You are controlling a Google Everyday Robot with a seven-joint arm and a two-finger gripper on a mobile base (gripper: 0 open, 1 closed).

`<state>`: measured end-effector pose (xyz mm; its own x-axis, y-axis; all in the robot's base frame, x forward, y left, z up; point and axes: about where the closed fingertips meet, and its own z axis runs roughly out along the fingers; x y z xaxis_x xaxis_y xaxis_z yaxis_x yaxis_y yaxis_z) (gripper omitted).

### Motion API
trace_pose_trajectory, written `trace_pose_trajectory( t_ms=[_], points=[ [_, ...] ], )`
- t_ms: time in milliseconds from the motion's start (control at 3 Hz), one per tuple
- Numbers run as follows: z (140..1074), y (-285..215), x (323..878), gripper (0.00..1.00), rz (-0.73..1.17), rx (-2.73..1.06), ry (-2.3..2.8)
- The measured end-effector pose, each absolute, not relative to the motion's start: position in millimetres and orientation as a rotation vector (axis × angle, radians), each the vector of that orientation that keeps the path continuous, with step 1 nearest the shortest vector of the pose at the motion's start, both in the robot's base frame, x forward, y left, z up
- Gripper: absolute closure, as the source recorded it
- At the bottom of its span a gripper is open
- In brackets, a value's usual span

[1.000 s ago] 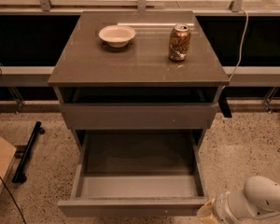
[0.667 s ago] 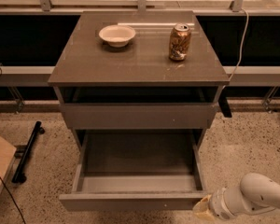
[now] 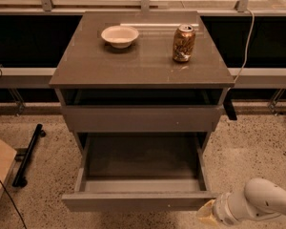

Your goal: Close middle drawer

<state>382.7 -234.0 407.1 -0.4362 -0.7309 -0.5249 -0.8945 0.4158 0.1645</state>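
Note:
The middle drawer [image 3: 138,200] is the low, plain-fronted grey-brown drawer pulled far out of the cabinet, its empty floor [image 3: 140,159] showing. My gripper [image 3: 206,213] is at the bottom right, at the end of a white arm [image 3: 262,202]. Its yellowish tip is against the right end of the drawer's front panel. Above, a drawer with a taller front panel [image 3: 140,118] stands slightly open.
On the cabinet top [image 3: 86,66] are a white bowl [image 3: 119,35] and a drink can [image 3: 183,43]. A black bar [image 3: 28,154] and a cardboard box [image 3: 0,168] lie on the speckled floor at left. A window ledge and a cable [image 3: 248,37] run behind.
My gripper has moved left to the drawer's front right corner. The drawer front has slid a little way in toward the cabinet.

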Motion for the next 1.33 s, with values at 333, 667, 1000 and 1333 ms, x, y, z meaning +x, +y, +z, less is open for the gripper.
trace_pose_trajectory(
  t_ms=[333, 667, 1000, 1333],
  points=[
    [406, -222, 401, 1.0, 0.549, -1.347, 2.221],
    [405, -209, 424, 1.0, 0.507, -1.329, 2.141],
    [405, -209, 424, 1.0, 0.507, -1.329, 2.141],
    [407, -195, 456, 1.0, 0.51, -1.313, 2.055]
  ],
)
